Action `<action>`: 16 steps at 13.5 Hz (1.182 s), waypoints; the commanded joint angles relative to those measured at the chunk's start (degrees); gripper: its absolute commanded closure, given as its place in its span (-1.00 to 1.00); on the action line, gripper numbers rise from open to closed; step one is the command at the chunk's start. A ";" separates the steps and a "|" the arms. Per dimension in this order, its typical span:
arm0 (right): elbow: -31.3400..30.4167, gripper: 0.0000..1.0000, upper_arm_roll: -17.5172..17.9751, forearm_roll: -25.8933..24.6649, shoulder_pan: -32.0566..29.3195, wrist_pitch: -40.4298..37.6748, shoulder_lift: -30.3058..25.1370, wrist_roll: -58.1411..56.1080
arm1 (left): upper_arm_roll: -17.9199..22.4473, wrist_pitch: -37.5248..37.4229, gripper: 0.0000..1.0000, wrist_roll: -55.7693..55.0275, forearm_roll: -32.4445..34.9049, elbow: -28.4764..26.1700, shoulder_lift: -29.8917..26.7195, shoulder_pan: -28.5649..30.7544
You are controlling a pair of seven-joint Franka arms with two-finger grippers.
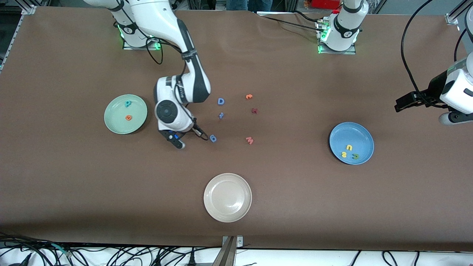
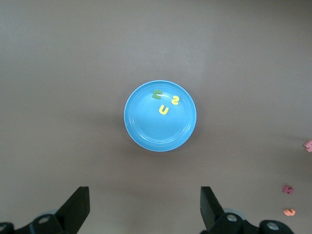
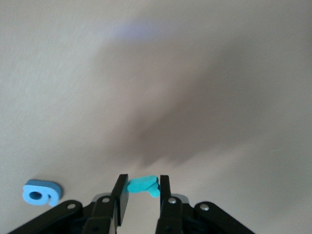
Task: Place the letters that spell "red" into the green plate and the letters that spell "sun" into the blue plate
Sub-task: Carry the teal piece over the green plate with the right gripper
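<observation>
A small teal letter [image 3: 143, 185] is pinched between the narrowed jaws of the right gripper [image 3: 141, 195], held over the table beside the green plate [image 1: 111, 123], where it presumably belongs. The left gripper [image 2: 144, 209] is kept waiting, jaws wide, above the blue plate [image 2: 141, 131], already loaded.

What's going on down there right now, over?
Right gripper shut on small teal letter, low over table beside blue "g". Left gripper open, waiting above blue plate. Green plate path clear.
</observation>
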 commanded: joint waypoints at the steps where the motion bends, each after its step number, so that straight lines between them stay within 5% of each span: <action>1: -0.64 1.00 -7.42 0.40 0.15 -10.11 -3.35 -10.16 | 0.34 -1.36 -1.00 1.17 -1.50 1.86 -0.12 -0.57; 6: -5.45 1.00 -19.66 0.14 -2.38 -17.36 -2.12 -35.65 | 0.52 -1.36 -1.00 1.35 -1.41 2.04 -0.04 -0.22; 11: -8.55 1.00 -19.58 0.14 -13.19 -16.56 -0.46 -52.64 | 0.52 -1.36 -1.00 1.35 -1.50 2.04 -0.12 0.13; 16: -16.88 1.00 -18.88 0.23 -11.81 -10.16 0.60 -54.33 | 0.43 -1.45 -1.00 1.26 -1.59 2.04 -0.12 0.13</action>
